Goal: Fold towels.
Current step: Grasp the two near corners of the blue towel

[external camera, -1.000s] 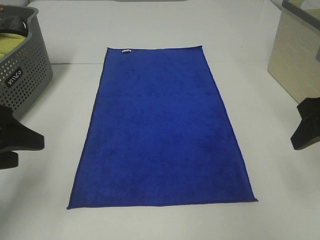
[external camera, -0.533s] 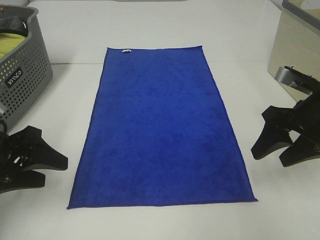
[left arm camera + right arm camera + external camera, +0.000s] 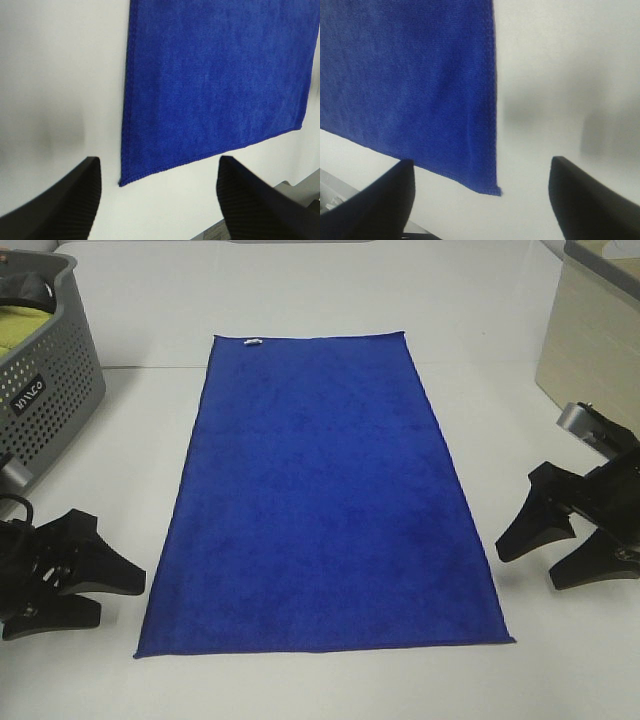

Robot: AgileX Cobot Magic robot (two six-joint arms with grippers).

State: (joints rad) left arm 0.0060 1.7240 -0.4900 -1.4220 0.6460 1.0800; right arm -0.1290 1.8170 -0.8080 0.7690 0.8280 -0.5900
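White counter [image 3: 320, 290] fills the view. Royal-blue towel [image 3: 325, 500] lies flat and fully spread in the middle of it, long side running away from the robot, near short edge close to the counter's front. Grey perforated basket [image 3: 55, 390] at far left, beige box [image 3: 590, 360] at far right, both well apart from towel. Left hand [image 3: 120, 598] just beside towel's near left corner, jaws spread wide, holding nothing. Right hand [image 3: 527, 566] just beside the near right edge, jaws also spread, nothing held. Yellow-green cloth [image 3: 20, 330] sits in basket. Small white tag [image 3: 253, 341] on towel's far short edge.
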